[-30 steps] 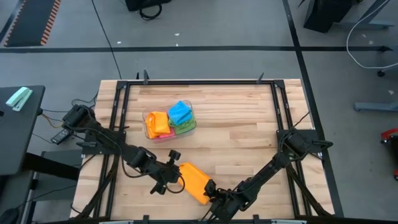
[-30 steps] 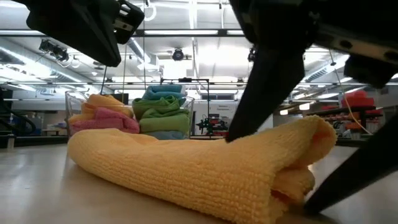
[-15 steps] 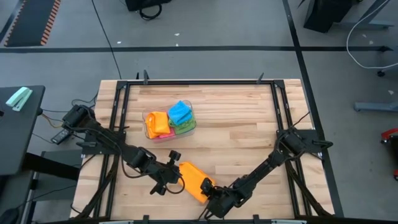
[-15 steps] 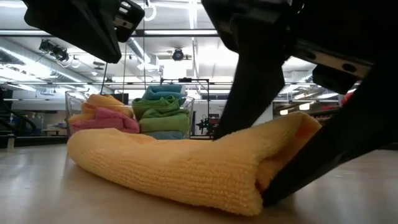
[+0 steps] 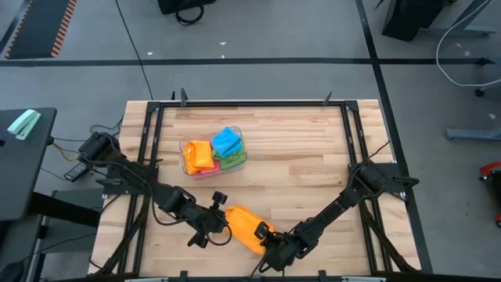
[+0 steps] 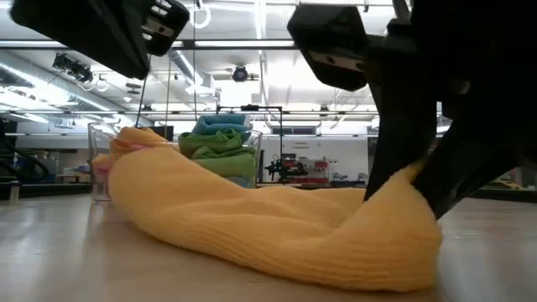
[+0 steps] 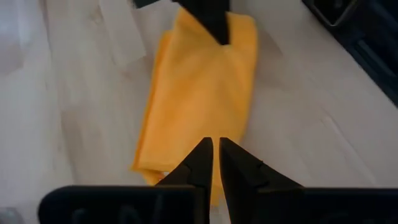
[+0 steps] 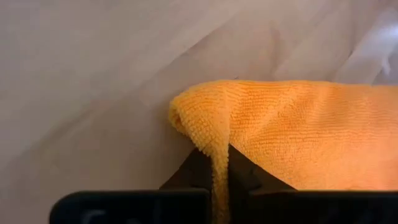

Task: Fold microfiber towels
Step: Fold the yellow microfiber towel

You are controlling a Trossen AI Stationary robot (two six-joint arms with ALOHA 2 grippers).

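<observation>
At about six o'clock on the table, near its front edge, your right gripper (image 5: 270,241) is clamped on one end of the orange towel (image 5: 245,229); the wrist view shows a thin pinch of nubby orange pile squeezed between its two dark fingers (image 8: 198,168). Your left gripper (image 5: 218,222) sits at the towel's other end, toward nine o'clock from the right one, fingers (image 7: 200,160) nearly together over the cloth's near edge, and you cannot tell whether they actually hold any fabric. Between the two grippers the towel lies as a soft, folded, elongated bundle, its looped microfiber surface sagging into a low hump on the pale wood-plank table (image 5: 297,172). Toward twelve o'clock from the grippers, well apart, stands a clear plastic tub (image 5: 213,153) with rounded walls, packed with folded towels (image 5: 227,142) in orange, pink, green and sky blue. Black metal framing (image 5: 250,103) borders the tabletop.
</observation>
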